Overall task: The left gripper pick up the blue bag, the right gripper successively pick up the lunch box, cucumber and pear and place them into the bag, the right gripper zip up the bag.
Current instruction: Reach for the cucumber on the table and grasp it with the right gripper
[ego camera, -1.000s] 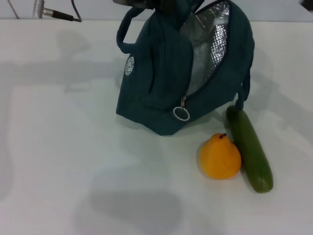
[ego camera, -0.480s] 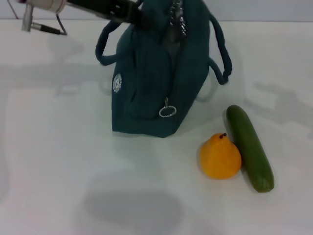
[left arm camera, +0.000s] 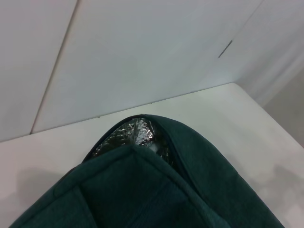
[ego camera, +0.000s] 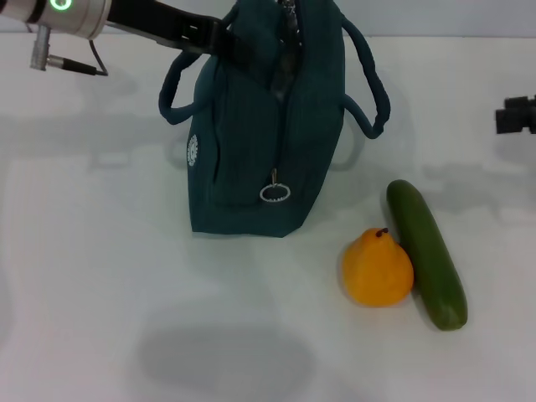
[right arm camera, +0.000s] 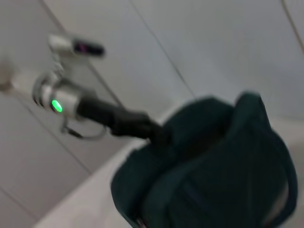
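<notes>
The table [ego camera: 100,276] is carrying all the items in view. The blue bag [ego camera: 260,142] is standing upright at the far centre of the table, with its base resting on the surface. Its dark teal fabric is showing vertical folds, and its two strap handles are looping out, one to the left and one to the right. A small round white logo is sitting on its left face, and a metal ring zip pull [ego camera: 275,193] is hanging low on the near face. In the left wrist view, silver foil lining [left arm camera: 135,135] is showing through a narrow opening at the top of the bag.

The cucumber [ego camera: 425,253] is lying to the near right of the bag, apart from it, with its length running from far to near. It is smooth and dark green. The pear [ego camera: 377,268] is sitting just left of the cucumber and touching it; it is orange-yellow, with a pointed top and a tiny dark stem.

The left gripper [ego camera: 224,43] is reaching in from the far left, its green ring light glowing on the silver wrist, and it is clenching the top edge of the bag. The right gripper [ego camera: 515,115] is showing only at the right edge, well apart from the bag; whether it is released or clenched cannot be told.
</notes>
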Controlling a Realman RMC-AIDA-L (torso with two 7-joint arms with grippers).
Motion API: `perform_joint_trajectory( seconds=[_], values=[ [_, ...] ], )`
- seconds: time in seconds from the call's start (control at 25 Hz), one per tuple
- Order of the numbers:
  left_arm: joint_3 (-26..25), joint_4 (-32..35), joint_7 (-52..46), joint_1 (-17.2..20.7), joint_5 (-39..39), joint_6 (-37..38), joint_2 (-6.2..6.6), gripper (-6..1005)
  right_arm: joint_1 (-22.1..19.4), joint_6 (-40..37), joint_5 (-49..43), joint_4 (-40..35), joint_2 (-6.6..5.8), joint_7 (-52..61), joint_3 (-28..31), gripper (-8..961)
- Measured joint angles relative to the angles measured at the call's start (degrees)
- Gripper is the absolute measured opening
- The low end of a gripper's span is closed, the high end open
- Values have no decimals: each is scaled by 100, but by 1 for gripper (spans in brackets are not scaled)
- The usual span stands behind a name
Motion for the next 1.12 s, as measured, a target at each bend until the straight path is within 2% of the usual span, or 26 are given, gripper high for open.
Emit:
perform_joint_trajectory(
  seconds=[0.12,0.28,0.36,0.6,0.68,0.84,1.0,1.12],
  values=[
    [0,0,36,1,-3,0,1,39,235,-52,-340,-257,0,545,-57,700],
    [0,0,75,-12,-5,1,3,39,773,-129,-860,-221,-120,1293,-335,701],
    [0,0,90,-23,-9,0,2,39,947,-130,-1068,-156,-127,1413,-399,701],
    [0,0,101,-86,-17,1,-29,39,2128,-212,-2637,907,-126,1837,-460,703],
    [0,0,101,-111,-17,1,-40,39,2407,-216,-3096,1154,-68,1888,-462,703],
    [12,0,107,-183,-17,0,-81,39,2852,-212,-3999,1546,139,2010,-472,704],
    [8,1,188,-210,-17,-19,-115,39,3088,-180,-4643,1647,411,2074,-473,705],
    [4,-38,248,-222,-17,-48,-122,39,3147,-98,-4922,1646,569,2115,-474,706]
  ],
)
